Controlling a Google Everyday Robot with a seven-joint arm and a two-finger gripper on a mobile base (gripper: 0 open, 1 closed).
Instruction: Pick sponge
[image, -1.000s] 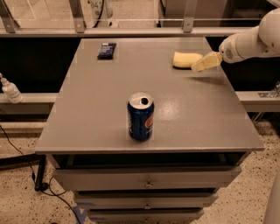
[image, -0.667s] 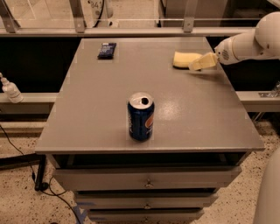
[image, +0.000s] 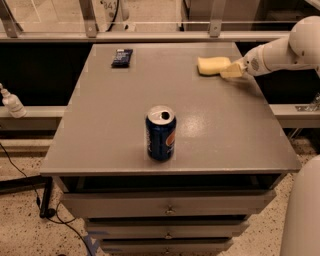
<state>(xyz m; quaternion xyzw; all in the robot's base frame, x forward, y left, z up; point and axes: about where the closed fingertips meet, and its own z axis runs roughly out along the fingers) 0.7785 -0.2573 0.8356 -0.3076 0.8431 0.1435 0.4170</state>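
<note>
The sponge (image: 212, 65) is a pale-yellow soft block lying flat on the grey table (image: 110, 120), near its far right corner. My gripper (image: 231, 70) comes in from the right on a white arm (image: 280, 50), low over the table. Its pale-yellow fingers reach the sponge's right end and partly overlap it. The sponge rests on the table.
A blue soda can (image: 161, 133) stands upright at the table's front centre. A small dark packet (image: 122, 57) lies at the far left. A white bottle (image: 11, 102) stands on a ledge to the left. Drawers sit below the tabletop. A railing runs behind.
The gripper has stayed beside the sponge's right end, edging slightly toward it. The sponge has shifted slightly toward the back; the can and packet have not moved.
</note>
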